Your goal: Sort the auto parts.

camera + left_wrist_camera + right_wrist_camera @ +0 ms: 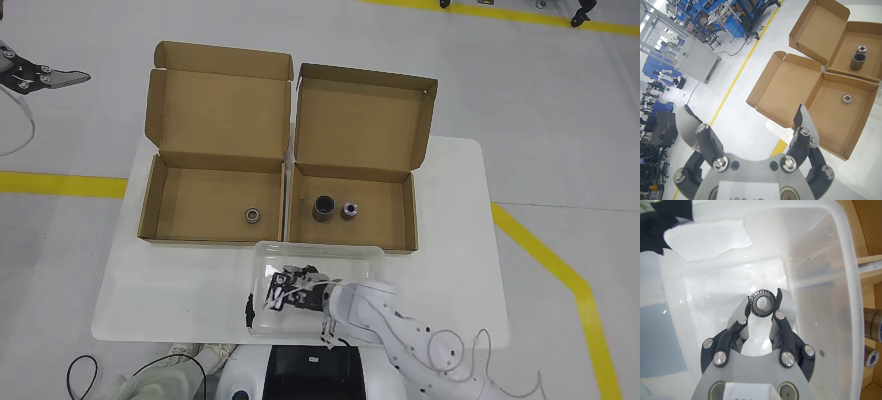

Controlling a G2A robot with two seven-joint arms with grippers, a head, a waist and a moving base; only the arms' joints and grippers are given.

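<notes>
Right claw: your right gripper (pixel 763 301) sits inside the clear bin (pixel 851 275). Its pads press on either side of a tapered roller bearing (pixel 758 311), so it looks to be grasping it.
Bearing: it lies between the pads with its bore facing the wrist camera. You cannot tell whether it rests on the bin floor or hangs just off it.
Left claw: your left gripper (pixel 744 108) is released, fingers wide apart, held out over the floor beside the table (pixel 450 200) and well apart from the work.
Destination: the left box (pixel 215 200) holds a matching bearing (pixel 253 213). The right box (pixel 385 215) holds a dark sleeve (pixel 323 208) and a silver bushing (pixel 349 209). By my judgement, this one belongs in the left box.
Risk, slip: the pads meet a curved row of rollers, so contact is narrow. A quick lift could let the bearing twist out and drop back.
Risk, bin: the gripper works close to a bin wall. If you move sideways before rising above the rim, you could catch it and drag the light bin.
Risk, wrong box: the two boxes stand touching. If you let go near their shared wall, the bearing could roll in with the sleeve and bushing.
</notes>
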